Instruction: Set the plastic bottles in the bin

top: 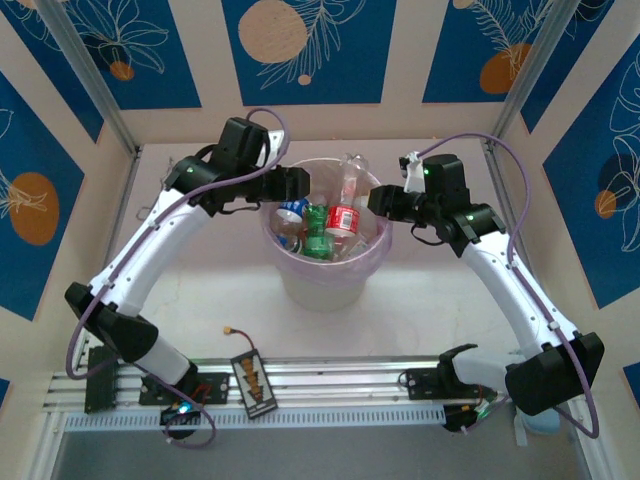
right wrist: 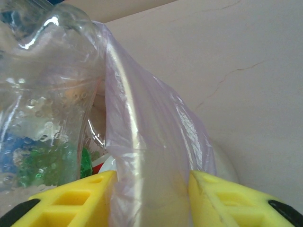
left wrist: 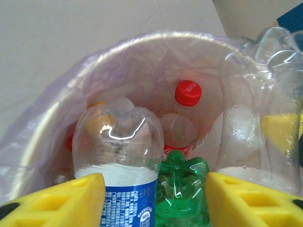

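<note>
**Progress.** In my judgement the task is close to done. Every one of the bottles [top: 318, 225] I can make out is inside the bin [top: 325, 285], which stands at the centre of the table [top: 200, 300]. A pale shape [top: 537, 428] at 5 o'clock, by the right arm's base, is too hidden to identify, so a leftover there cannot be ruled out.

**Grippers.**
- The left gripper [left wrist: 156, 189] hangs over the rim at 10 o'clock with its jaws spread. A blue-labelled bottle [left wrist: 118, 156] rests against one of the fingers [left wrist: 57, 198] and stands apart from the other. I read it as let go, not held.
- The right gripper [right wrist: 151, 189] sits at 2 o'clock with its jaws part open at the bagged rim, not pinching it.

**What is left.** Probably only drawing both arms clear. A tall clear bottle [top: 350, 175] at 12 o'clock rises above the rim and may want settling.

**Condition of the bin.**
- It is a round, translucent white tub. A wrinkled lilac bag [right wrist: 142, 142] is folded over the lip.
- It looks nearly full.

**Condition of the bottles.**
- A green bottle [top: 316, 238] lies at the middle and a red-labelled bottle [top: 343, 218] at 2 o'clock.
- A red-capped one [left wrist: 188, 93] stands deeper down.
- The bottles are thin and clear, and several are dented.
- The tall one carries droplets inside.
</note>
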Tool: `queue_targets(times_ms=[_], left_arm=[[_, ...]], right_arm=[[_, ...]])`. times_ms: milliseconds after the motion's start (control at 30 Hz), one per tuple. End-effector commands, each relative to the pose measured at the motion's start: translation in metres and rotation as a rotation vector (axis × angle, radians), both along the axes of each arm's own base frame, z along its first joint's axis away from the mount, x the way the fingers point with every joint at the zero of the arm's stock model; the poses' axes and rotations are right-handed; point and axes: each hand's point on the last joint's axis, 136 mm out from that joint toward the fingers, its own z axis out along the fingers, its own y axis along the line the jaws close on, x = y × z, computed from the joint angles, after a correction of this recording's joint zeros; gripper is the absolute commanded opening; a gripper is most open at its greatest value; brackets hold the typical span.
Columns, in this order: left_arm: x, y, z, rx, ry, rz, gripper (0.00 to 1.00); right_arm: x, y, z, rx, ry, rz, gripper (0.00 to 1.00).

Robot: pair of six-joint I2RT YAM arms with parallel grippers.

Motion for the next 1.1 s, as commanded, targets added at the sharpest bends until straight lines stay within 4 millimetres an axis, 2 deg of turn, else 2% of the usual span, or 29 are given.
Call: queue_targets(times_ms=[0,167,267,367,467,533,600,667,733,800,900,1067], left_arm=[[-0.002,0.022,0.058,-0.024,-0.189,0.043,0.7],[-0.001,0.059,0.072,0.039,-0.283,0.129,0.84],[0.001,0.084,0.069,0.104,-0.34,0.193,0.89],[0.01,0.119,0.05,0.259,-0.387,0.29,1.0],[0.019,0.151,0.023,0.373,-0.417,0.403,1.0],[0.022,0.168,0.005,0.432,-0.452,0.466,1.0],[0.024,0.188,-0.021,0.48,-0.452,0.528,1.0],[0.025,0.206,-0.05,0.469,-0.382,0.572,1.0],[0.026,0.225,-0.079,0.463,-0.312,0.636,1.0],[0.025,0.242,-0.101,0.512,-0.303,0.69,1.0],[0.023,0.257,-0.122,0.558,-0.331,0.738,1.0],[0.039,0.256,-0.152,0.537,-0.344,0.721,1.0]], right_arm=[[-0.001,0.0,0.026,-0.008,-0.06,0.009,0.49],[0.0,-0.008,0.047,-0.041,-0.125,-0.015,0.6],[0.0,-0.015,0.06,-0.052,-0.168,-0.026,0.64],[0.003,-0.027,0.064,-0.081,-0.195,-0.059,0.66],[0.01,-0.052,0.055,-0.109,-0.176,-0.13,0.71],[0.014,-0.075,0.047,-0.122,-0.153,-0.213,0.79],[0.016,-0.107,0.033,-0.152,-0.126,-0.341,0.83],[0.016,-0.136,0.015,-0.199,-0.097,-0.456,0.96],[0.015,-0.158,-0.009,-0.232,-0.061,-0.527,0.99],[0.018,-0.168,-0.034,-0.257,-0.066,-0.548,0.99],[0.022,-0.174,-0.07,-0.286,-0.101,-0.561,0.99],[0.032,-0.185,-0.116,-0.319,-0.127,-0.618,0.99]])
